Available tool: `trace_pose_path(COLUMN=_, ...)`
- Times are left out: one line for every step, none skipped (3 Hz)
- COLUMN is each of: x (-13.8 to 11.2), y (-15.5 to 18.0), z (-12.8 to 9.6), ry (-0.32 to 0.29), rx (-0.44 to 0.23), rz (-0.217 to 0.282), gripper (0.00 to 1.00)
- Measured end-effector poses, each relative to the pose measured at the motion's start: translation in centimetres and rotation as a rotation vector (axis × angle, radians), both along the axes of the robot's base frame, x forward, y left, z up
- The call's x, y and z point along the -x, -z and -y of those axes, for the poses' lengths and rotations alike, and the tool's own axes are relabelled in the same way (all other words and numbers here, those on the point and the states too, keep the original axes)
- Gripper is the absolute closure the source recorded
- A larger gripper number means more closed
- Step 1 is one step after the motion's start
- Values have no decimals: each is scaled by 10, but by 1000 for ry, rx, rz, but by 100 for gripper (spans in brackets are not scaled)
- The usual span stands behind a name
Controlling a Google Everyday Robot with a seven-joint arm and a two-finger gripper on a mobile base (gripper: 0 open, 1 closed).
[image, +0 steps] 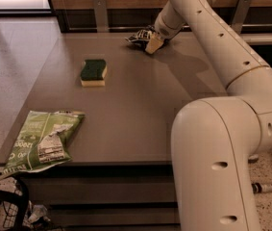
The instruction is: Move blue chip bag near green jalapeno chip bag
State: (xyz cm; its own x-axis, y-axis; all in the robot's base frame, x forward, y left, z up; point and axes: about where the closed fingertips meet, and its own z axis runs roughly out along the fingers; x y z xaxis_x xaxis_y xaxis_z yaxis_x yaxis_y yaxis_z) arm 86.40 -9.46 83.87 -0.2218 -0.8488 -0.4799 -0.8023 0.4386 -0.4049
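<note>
The blue chip bag point(139, 36), small, dark and crumpled, lies at the far edge of the table. My gripper point(152, 42) is right at it on its right side, touching or over it, with a pale finger point(154, 42) showing. The green jalapeno chip bag point(45, 140), flat and light green with a white label, lies at the near left corner of the table, partly over the edge, far from the blue bag.
A dark green-and-yellow sponge point(93, 71) sits on the brown table point(130, 109) between the two bags. My white arm point(222, 57) spans the right side. A wooden wall panel with metal brackets stands behind. A black wire object point(1, 206) is on the floor, bottom left.
</note>
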Motion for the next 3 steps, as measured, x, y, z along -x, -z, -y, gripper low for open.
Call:
trace_pose_path(x=0, y=4, z=-2, ry=-2, rx=1, rz=-5, gripper=64)
trace_pose_path(x=-1, y=8, z=-4, ry=-5, rx=1, rz=-10, gripper=88)
trace_pose_path(x=-1, y=8, z=-4, ry=-5, rx=1, rz=-11, gripper=100)
